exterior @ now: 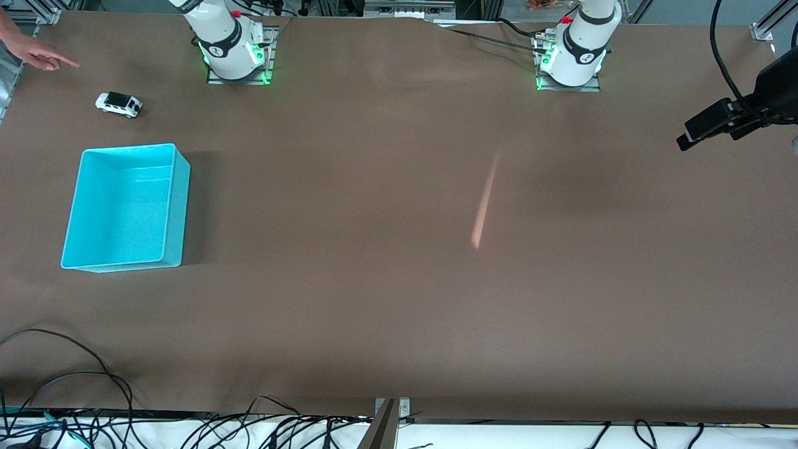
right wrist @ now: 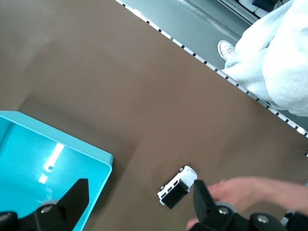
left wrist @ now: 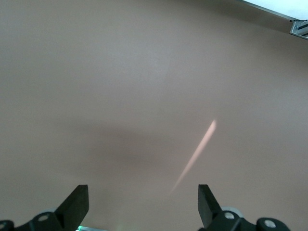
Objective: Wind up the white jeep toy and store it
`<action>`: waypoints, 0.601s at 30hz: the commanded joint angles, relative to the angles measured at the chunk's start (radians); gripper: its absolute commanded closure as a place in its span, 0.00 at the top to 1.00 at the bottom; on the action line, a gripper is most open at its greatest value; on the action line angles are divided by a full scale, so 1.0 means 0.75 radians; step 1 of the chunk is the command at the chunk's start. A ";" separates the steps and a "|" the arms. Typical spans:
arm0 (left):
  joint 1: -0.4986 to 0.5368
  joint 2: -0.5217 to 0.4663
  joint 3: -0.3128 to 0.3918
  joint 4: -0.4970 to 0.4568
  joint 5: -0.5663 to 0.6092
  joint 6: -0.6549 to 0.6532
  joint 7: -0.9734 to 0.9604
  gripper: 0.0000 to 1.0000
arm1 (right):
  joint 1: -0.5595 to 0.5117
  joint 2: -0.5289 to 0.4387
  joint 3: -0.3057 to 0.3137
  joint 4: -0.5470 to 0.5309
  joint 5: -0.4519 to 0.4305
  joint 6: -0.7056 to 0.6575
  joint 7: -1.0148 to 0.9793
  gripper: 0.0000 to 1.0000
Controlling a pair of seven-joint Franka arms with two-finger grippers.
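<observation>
one white jeep toy [exterior: 118, 104], one cyan bin [exterior: 177, 206], two arms

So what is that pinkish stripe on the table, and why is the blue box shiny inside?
Front view: the stripe is light on the brown table, not an object. Left wrist view: it shows again as a soft streak. Right wrist view: white glare spots on the cyan bin floor; the white jeep toy stays sharp.

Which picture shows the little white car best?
The front view: the white jeep toy sits whole on the table, unblocked. The right wrist view shows it whole beside a gripper finger. The left wrist view doesn't show it.
</observation>
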 commanded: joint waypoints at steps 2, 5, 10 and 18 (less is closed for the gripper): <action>-0.001 -0.005 -0.004 0.017 0.014 -0.024 0.025 1.00 | -0.046 -0.061 0.053 -0.134 -0.055 0.153 0.102 0.94; -0.001 -0.005 -0.004 0.017 0.014 -0.024 0.025 1.00 | -0.080 -0.059 0.047 -0.197 -0.055 0.216 0.102 0.94; -0.001 -0.007 -0.002 0.019 0.014 -0.024 0.025 1.00 | -0.178 -0.053 0.041 -0.306 -0.055 0.327 0.104 0.95; 0.001 -0.005 0.002 0.019 0.014 -0.024 0.025 1.00 | -0.209 -0.051 0.045 -0.385 -0.055 0.380 0.226 0.95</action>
